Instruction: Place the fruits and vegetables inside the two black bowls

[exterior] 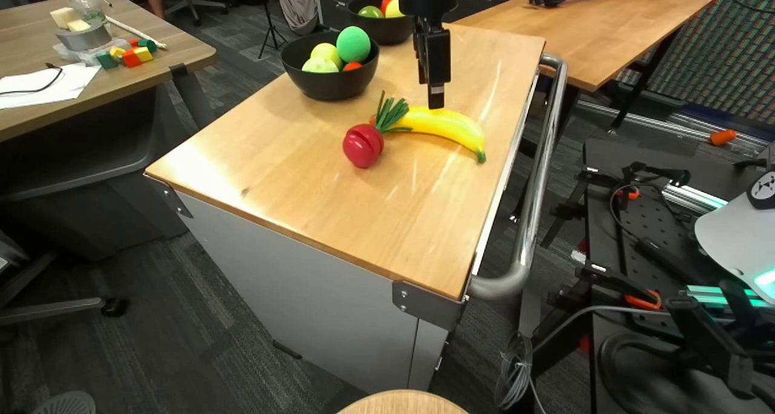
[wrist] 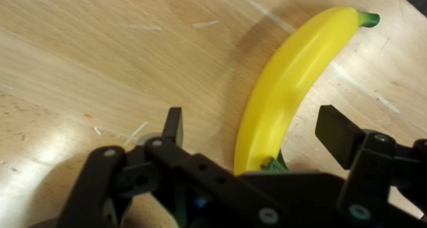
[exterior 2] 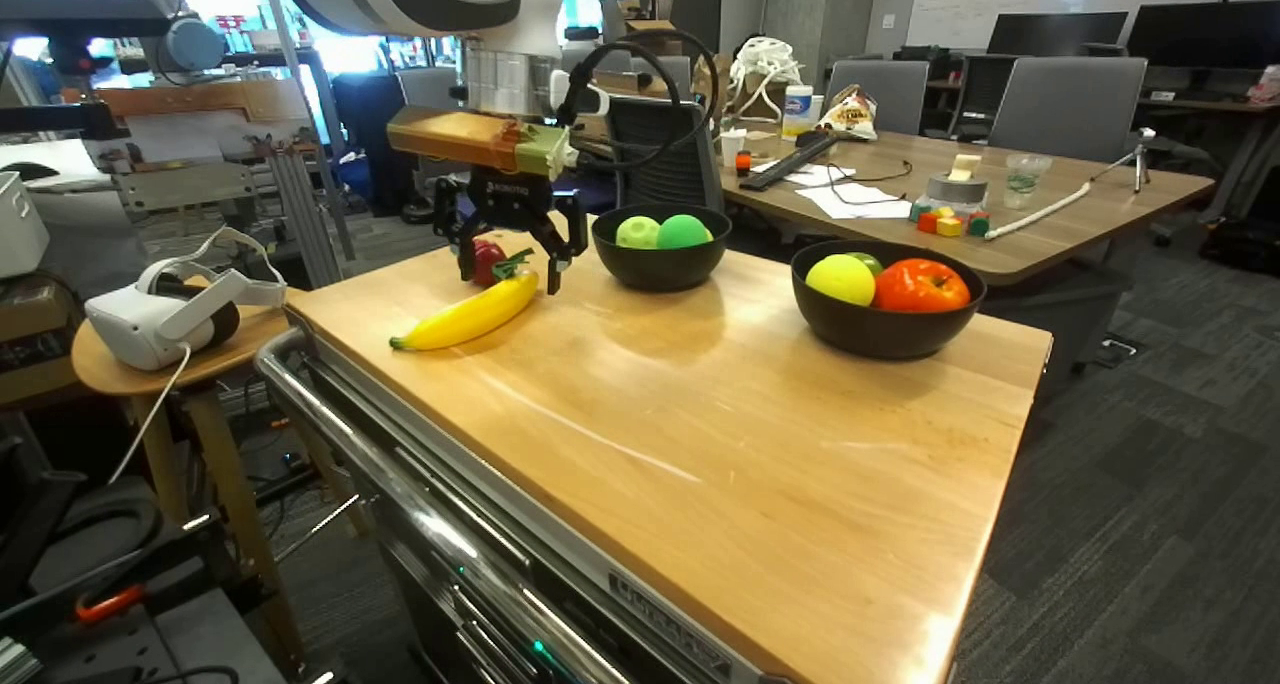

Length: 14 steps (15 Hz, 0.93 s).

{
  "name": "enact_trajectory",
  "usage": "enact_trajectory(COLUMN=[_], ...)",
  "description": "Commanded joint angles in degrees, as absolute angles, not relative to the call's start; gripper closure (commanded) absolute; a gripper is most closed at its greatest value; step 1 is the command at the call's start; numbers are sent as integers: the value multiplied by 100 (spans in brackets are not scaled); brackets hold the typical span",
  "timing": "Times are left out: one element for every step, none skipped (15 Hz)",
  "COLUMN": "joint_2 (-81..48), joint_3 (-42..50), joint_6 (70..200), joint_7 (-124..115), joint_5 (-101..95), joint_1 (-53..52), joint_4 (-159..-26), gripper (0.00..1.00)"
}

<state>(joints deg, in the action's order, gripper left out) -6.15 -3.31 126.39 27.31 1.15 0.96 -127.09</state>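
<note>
Looking at an end effector (exterior 2: 510,280) spread wide, gripping nothing, hanging over the banana (exterior 2: 470,319). Lies on the tabletop (exterior 2: 640,404), in the gap between the fingers (wrist: 337,138) in the wrist view; in an exterior view, stretches toward near left, down to a green tip (exterior 2: 397,343). Should pinch fine across that long axis, imo. Looks glossy, bright yellow, gently curved.

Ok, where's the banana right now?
In an exterior view, the banana lies on the wooden top, just right of the red piece with green leaves. In the wrist view it stretches up the right half, below the open gripper.
</note>
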Motion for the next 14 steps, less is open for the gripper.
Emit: enact_trajectory(joint_2=[-419, -457, -471, -497, -526, -575, -621, -680, -733, -777, -827, -879, -934, -967], joint_3=[-373, -383, -390, -394, -394, -384, -372, -353, -346, -342, -343, -346, -348, -358], joint_6=[12496, 12448, 12412, 12378, 12352, 12350, 12383, 12501, 12530, 12585, 12587, 12598, 12598, 12596], joint_7=[2838, 2886, 2907, 2916, 2912, 2864, 2800, 2678, 2612, 2554, 2519, 2501, 2483, 2474], joint_5=[286, 365, 378, 392, 402, 379, 350, 305, 298, 252, 258, 253, 256, 254], joint_1=[8, -4, -21, -33, -38, -39, -37, -33, -30, -35, -34, -32, -30, -32], joint_4=[-12836, -12816, -12812, -12804, -12797, -12786, -12779, -12780, -12762, -12757, -12739, -12725, -12706, -12700], gripper=[0, 0, 0, 0, 0, 0, 0, 0, 0, 0, 0, 1, 18, 26])
